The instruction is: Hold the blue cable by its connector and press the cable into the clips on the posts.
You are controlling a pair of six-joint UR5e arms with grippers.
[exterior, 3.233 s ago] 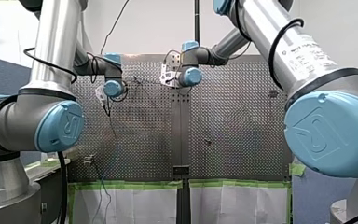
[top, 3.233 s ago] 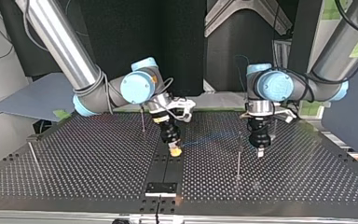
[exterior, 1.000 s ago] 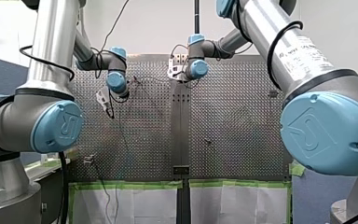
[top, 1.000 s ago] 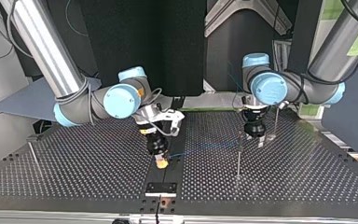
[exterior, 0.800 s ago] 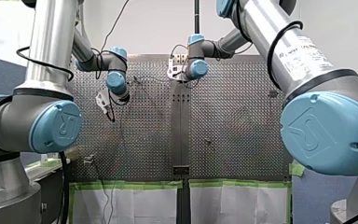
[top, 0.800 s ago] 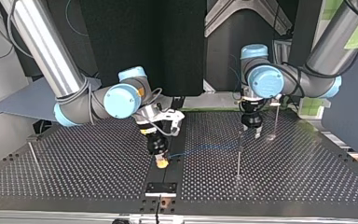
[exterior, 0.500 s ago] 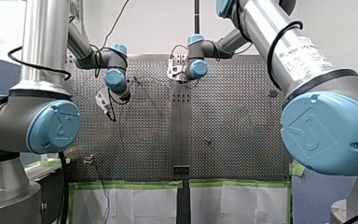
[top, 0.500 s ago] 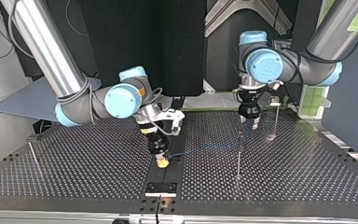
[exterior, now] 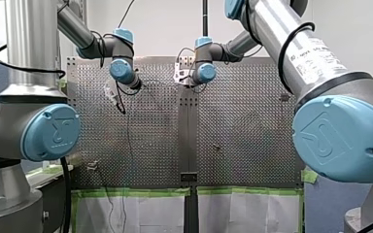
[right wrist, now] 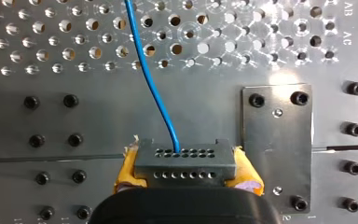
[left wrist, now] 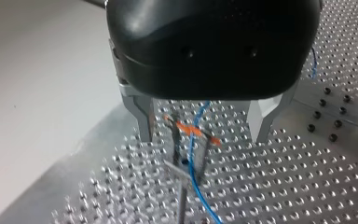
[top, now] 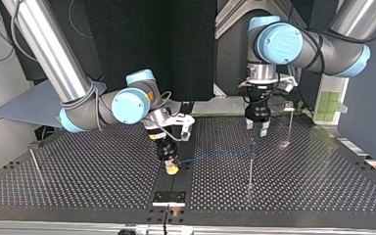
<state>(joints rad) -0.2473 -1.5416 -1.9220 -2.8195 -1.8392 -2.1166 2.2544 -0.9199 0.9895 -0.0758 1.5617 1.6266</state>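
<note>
My right gripper (right wrist: 185, 173) is shut on the black connector (right wrist: 184, 161), which sits between its yellow pads (right wrist: 126, 170). The blue cable (right wrist: 151, 84) leaves the connector over the perforated table. In the top view my right gripper (top: 171, 166) is low at the table's middle strip. From it the blue cable (top: 215, 154) runs to the clip on a thin post (top: 250, 164). My left gripper (top: 257, 128) hangs open above and behind that post, holding nothing. In the left wrist view its metal fingers (left wrist: 142, 116) stand apart above the orange-tipped clip (left wrist: 191, 128), where the cable (left wrist: 195, 163) passes.
A second post (top: 290, 122) stands behind my left gripper at the top view's right, and a third post (top: 34, 161) at its left edge. A bolted metal plate (right wrist: 276, 144) lies beside the connector. Green tape (exterior: 131, 192) lines the table's near edge in the front view.
My left gripper has risen and drawn back from the clipped post, staying open. My right gripper and the connector have moved slightly. The cable stays at the clip.
</note>
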